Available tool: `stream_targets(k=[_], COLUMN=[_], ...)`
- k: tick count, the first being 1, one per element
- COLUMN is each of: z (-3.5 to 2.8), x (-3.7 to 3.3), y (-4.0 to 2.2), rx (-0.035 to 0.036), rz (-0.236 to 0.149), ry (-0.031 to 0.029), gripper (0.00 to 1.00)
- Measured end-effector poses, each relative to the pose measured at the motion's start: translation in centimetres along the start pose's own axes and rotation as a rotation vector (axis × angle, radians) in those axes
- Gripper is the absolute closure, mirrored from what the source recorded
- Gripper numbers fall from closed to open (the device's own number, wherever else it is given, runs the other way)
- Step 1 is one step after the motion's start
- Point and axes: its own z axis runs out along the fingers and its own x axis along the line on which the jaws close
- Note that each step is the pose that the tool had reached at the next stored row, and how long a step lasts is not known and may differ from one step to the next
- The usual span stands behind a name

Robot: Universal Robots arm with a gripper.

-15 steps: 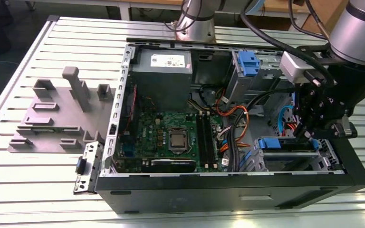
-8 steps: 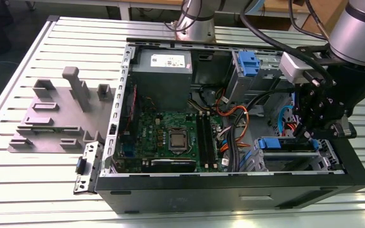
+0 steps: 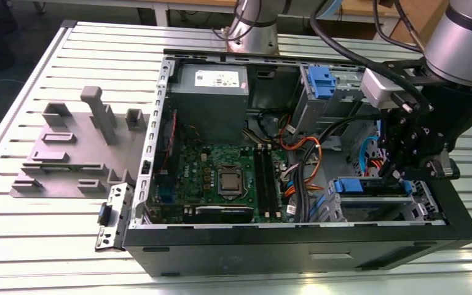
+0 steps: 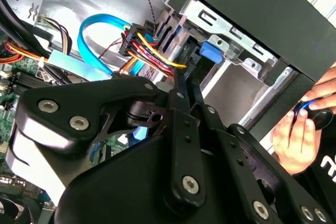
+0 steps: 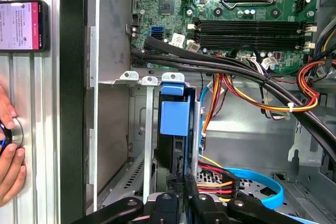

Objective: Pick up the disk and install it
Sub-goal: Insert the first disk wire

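Gripper (image 3: 410, 161) pointing down into the case's drive-bay corner, grip state unclear; disk (image 5: 173, 129) edge-up, upright in the bay

Exterior view: gripper (image 3: 412, 161) hangs over the lower drive bay; its fingertips merge with the dark bay and cables, so jaw state is unreadable. Arm runs off the upper right corner.

Disk (image 5: 173, 129) in the first wrist view: edge-on in the bay, blue bracket front visible, body hidden between the metal rails, lower end lost behind the gripper linkage. Whether the fingers touch it cannot be told.

Second wrist view: black linkage blocks most of the bay; disk (image 4: 209, 52) shows as a blue tab.

Hand (image 5: 8, 145) cut by the frame edge; object it holds is partly covered. Phone (image 5: 23, 25) cropped, screen too small to read.
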Motion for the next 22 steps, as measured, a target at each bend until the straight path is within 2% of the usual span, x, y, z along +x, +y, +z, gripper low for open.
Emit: stream_targets(k=[10, 17, 22], z=[-0.06, 0.39, 0.48], x=[0.02, 0.07, 0.08], y=[-0.01, -0.09, -0.12], rx=[-0.0003, -0.0009, -0.0013], rz=[0.002, 0.006, 0.008], ry=[-0.001, -0.0024, -0.0028], gripper=[0.83, 0.83, 0.83])
